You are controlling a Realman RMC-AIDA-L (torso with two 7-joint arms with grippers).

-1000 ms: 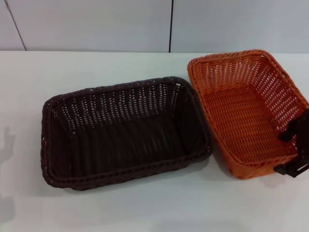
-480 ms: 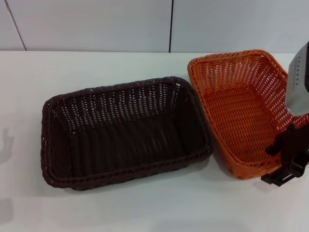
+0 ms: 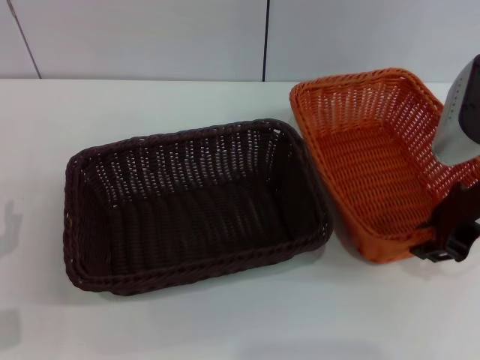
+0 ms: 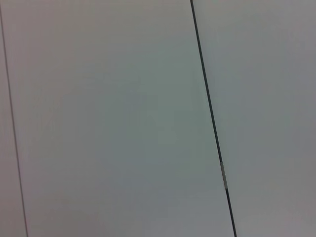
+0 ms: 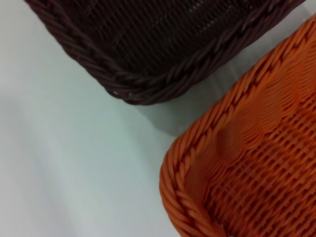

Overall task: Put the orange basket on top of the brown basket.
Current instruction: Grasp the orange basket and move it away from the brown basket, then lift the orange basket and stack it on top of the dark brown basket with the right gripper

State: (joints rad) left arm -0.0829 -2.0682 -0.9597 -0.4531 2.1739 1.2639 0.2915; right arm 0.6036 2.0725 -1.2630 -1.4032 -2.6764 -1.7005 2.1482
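The orange basket (image 3: 367,172) stands at the right of the white table, its near end slightly raised. The brown basket (image 3: 195,202) lies beside it at the centre left, their rims close together. My right gripper (image 3: 450,234) is at the orange basket's near right corner, closing on its braided rim with one finger inside and one outside. The right wrist view shows a corner of the orange basket (image 5: 256,148) and a corner of the brown basket (image 5: 163,39) with a strip of table between them. My left gripper is out of view.
The white table (image 3: 225,322) runs to a pale panelled wall (image 3: 150,37) at the back. The left wrist view shows only the wall (image 4: 123,123) with a dark seam.
My right arm has come in from the right edge and is closing on the orange basket's near right rim. The basket has shifted up and back a little. The brown basket has not moved.
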